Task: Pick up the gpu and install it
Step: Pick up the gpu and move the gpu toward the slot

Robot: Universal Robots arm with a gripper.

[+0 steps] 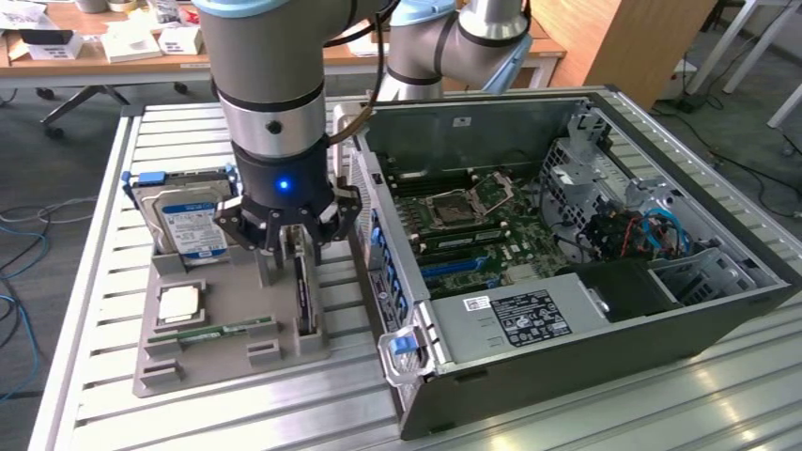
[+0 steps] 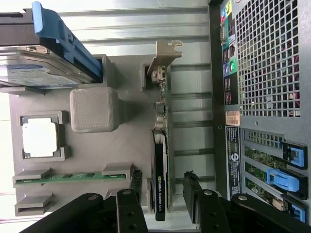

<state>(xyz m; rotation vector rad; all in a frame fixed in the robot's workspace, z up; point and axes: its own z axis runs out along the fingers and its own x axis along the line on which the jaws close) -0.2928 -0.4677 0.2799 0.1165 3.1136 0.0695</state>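
Step in hand: pick-up, approach to grasp. The black two-finger tool (image 1: 288, 256) on the grey robot arm hangs left of centre in the exterior view, low over the grey plastic parts tray (image 1: 188, 362) on the slatted aluminium tabletop (image 1: 88, 310). Tool is part open and holds nothing.

The gpu (image 1: 302, 296), a thin dark circuit card with a silver metal end bracket (image 2: 165, 56), stands on edge in its slot at the tray's side nearest the open black computer case (image 1: 527, 376). In the wrist view the tool (image 2: 163, 199) straddles the gpu (image 2: 160, 174): one finger (image 2: 137, 182) either side, a gap showing on both, so no contact that I can see.

Same tray holds a silver hard drive with blue label (image 1: 188, 225), a square silver processor chip (image 1: 179, 301) and a slim green memory stick (image 1: 213, 331). All untouched.

Install not begun; the green motherboard (image 1: 476, 225) inside the case lies exposed.

Judgement: the grasp calls for pads square on both card faces, below the top edge, centred along the card, then a straight pull out of the slot without tilting.
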